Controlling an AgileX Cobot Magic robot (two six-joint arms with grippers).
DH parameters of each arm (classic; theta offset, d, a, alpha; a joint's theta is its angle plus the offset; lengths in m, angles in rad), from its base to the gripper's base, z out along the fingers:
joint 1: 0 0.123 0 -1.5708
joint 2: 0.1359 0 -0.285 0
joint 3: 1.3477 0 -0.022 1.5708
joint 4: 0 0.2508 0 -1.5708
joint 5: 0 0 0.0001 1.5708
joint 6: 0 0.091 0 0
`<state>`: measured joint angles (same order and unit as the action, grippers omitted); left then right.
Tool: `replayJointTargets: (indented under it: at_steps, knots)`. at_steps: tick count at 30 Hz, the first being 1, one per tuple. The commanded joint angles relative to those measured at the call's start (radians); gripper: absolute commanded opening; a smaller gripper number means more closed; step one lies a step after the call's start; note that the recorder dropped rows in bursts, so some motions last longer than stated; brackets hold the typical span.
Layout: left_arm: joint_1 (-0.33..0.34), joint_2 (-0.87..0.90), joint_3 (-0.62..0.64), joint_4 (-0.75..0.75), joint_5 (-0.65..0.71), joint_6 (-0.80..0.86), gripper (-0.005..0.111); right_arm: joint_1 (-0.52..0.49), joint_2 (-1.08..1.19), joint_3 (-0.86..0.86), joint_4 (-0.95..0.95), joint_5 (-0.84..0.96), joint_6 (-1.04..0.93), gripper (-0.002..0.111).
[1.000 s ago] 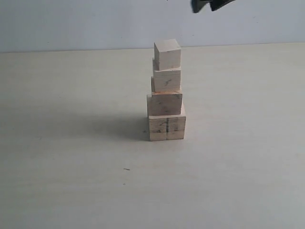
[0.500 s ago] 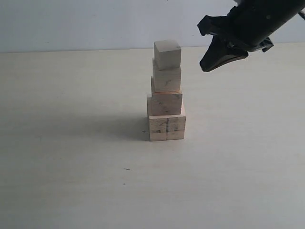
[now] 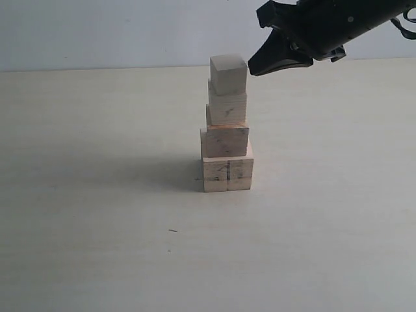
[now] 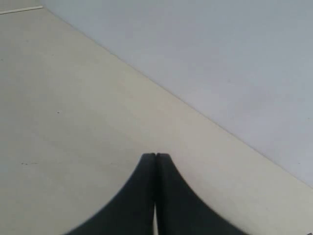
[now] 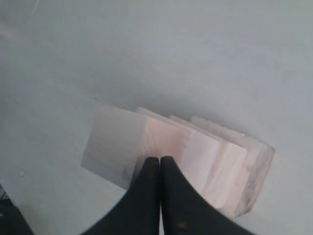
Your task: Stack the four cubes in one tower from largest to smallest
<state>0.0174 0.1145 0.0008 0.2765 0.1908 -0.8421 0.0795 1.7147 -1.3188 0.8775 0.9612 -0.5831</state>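
Observation:
The four pale wooden cubes stand as one tower (image 3: 227,123) mid-table: the largest cube (image 3: 227,174) with a dark line at the base, the second cube (image 3: 225,140) and third cube (image 3: 228,107) above it, the smallest cube (image 3: 229,73) on top. My right gripper (image 3: 253,69) hovers shut and empty just right of the top cube. The right wrist view looks down on the tower (image 5: 195,156), with the gripper (image 5: 160,159) above it. My left gripper (image 4: 155,155) is shut, empty, over bare table.
The pale table (image 3: 97,227) stretches around the tower, with a light wall (image 3: 97,32) behind. The tower's shadow (image 3: 149,172) falls to its left. A small dark speck (image 3: 172,230) lies in front.
My right arm came down from the upper edge of the exterior view and has moved left and up, its tip now close beside the top cube. The tower has not moved.

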Motion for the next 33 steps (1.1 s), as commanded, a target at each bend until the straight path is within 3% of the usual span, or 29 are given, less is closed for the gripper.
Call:
replayJointTargets:
  at_steps: [1,24,33]
  knots:
    - [-0.004,-0.007,-0.001,0.004,-0.005,0.002,0.000,-0.004,-0.003,0.005,0.029,-0.012,-0.026,0.000]
    - [-0.004,-0.007,-0.001,0.004,-0.005,0.002,0.000,-0.004,-0.001,0.005,0.029,0.083,-0.024,0.000]
    - [-0.004,-0.007,-0.001,0.004,-0.005,0.002,0.000,-0.004,-0.005,0.005,-0.092,-0.087,0.071,0.000]
